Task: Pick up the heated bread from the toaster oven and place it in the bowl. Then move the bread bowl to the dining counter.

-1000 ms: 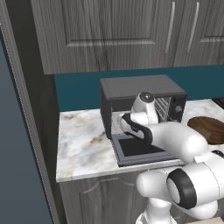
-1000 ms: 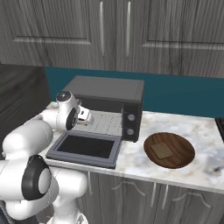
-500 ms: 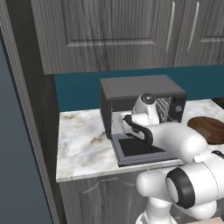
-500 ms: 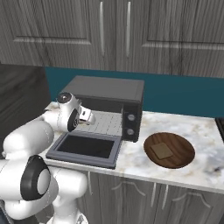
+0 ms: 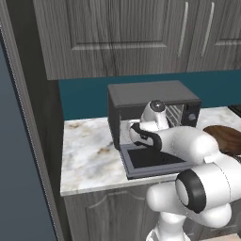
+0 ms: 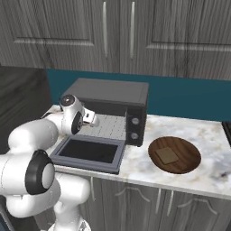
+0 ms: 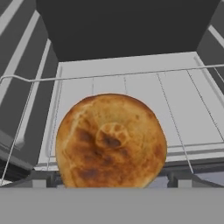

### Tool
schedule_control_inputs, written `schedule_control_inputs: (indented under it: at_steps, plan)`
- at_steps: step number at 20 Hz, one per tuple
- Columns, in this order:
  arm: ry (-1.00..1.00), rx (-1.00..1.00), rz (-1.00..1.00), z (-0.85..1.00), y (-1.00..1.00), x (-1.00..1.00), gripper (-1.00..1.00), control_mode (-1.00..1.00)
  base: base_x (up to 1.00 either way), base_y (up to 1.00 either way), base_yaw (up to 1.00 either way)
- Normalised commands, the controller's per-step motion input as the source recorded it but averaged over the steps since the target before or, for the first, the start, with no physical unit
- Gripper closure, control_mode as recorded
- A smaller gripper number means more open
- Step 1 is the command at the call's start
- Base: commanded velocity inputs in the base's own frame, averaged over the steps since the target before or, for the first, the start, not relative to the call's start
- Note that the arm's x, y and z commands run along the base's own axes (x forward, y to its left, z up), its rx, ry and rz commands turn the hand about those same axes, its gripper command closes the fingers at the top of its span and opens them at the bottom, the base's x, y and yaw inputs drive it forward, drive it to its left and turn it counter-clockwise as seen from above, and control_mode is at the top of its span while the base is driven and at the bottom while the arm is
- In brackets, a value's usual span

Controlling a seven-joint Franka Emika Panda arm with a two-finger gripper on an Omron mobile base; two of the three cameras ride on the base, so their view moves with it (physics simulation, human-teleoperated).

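The heated bread point(image 7: 111, 140), round and orange-brown with toasted spots, lies on the wire rack point(image 7: 131, 83) inside the toaster oven point(image 6: 113, 94), close in front of the hand camera. The dark grey toaster oven point(image 5: 153, 93) stands on the marble counter with its glass door point(image 6: 90, 152) dropped flat. My gripper point(image 6: 92, 118) is open at the oven's mouth above the door, pointing in at the bread and holding nothing. The dark brown bowl point(image 6: 189, 163) sits on the counter right of the oven, with a flat tan square piece point(image 6: 167, 155) in it. The dining counter is out of view.
Grey wood cabinets hang over the oven before a teal backsplash point(image 6: 189, 97). A tall dark panel point(image 5: 33, 141) bounds the counter on the left. Bare marble point(image 5: 89, 155) lies left of the oven. My white arm point(image 5: 188, 146) hides part of the bowl point(image 5: 228, 136) in the left base view.
The hand has edged slightly closer to the oven's opening. Its jaws have stayed open, and the bread and bowl have not moved.
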Motion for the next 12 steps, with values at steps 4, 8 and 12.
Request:
schedule_control_inputs:
  at_steps: [4, 8, 12]
  plan:
    - [0.00, 0.00, 0.00, 0.00, 0.14, 0.14, -1.00, -1.00, 0.00, 0.00, 0.00]
    - [-0.02, 0.00, 0.00, 0.00, 0.01, 0.06, -1.00, -1.00, 0.00, 0.00, 0.00]
    - [-0.05, 0.00, 0.00, -0.07, 0.00, 0.08, -1.00, -1.00, 0.00, 0.00, 0.00]
